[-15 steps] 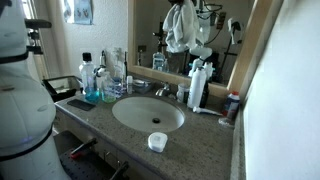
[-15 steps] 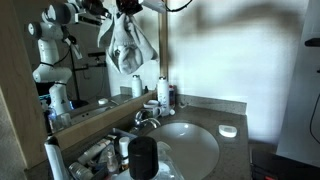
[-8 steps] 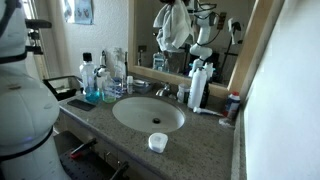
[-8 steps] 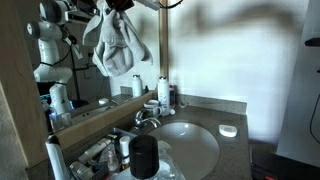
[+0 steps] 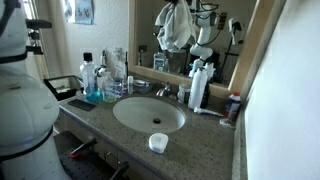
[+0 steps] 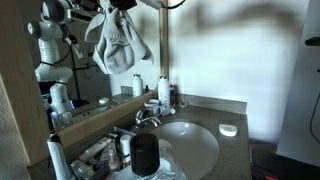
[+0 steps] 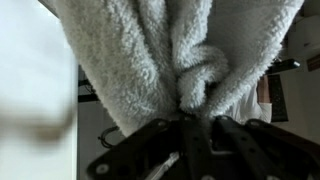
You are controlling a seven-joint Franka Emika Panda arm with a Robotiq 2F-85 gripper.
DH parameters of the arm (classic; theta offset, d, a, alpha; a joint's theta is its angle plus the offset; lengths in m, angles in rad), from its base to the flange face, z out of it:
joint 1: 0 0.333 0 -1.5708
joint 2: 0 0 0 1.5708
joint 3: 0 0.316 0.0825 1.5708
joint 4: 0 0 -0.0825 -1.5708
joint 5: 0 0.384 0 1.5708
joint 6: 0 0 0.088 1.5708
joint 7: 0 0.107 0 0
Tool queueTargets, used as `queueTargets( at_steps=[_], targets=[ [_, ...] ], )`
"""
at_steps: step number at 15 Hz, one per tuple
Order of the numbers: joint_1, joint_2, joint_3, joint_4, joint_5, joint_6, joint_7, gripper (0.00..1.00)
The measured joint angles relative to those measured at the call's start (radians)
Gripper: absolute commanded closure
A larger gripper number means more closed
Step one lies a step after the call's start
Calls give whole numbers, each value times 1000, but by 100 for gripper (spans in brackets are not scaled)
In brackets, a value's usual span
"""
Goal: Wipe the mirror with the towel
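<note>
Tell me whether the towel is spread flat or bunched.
Bunched. The towel hangs in thick folds from the pincer, gathered where it is gripped.

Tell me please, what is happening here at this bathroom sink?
A robot arm is wiping the mirror above the counter. Its gripper is shut on a bunched white towel, which hangs high up in front of the glass. Whether the towel touches the glass cannot be told from these views. Below, the sink and the bottles on the counter stand untouched.
</note>
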State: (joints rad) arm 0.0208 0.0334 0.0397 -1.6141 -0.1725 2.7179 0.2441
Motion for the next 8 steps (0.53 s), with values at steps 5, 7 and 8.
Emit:
queueTargets(
  at_steps=[5, 7, 8],
  targets=[
    [-12, 1, -51, 31, -20, -10, 79, 95],
    [-27, 6, -82, 47, -40, -10, 109, 95],
    [-37, 12, -99, 56, -53, -10, 121, 95]
  ],
)
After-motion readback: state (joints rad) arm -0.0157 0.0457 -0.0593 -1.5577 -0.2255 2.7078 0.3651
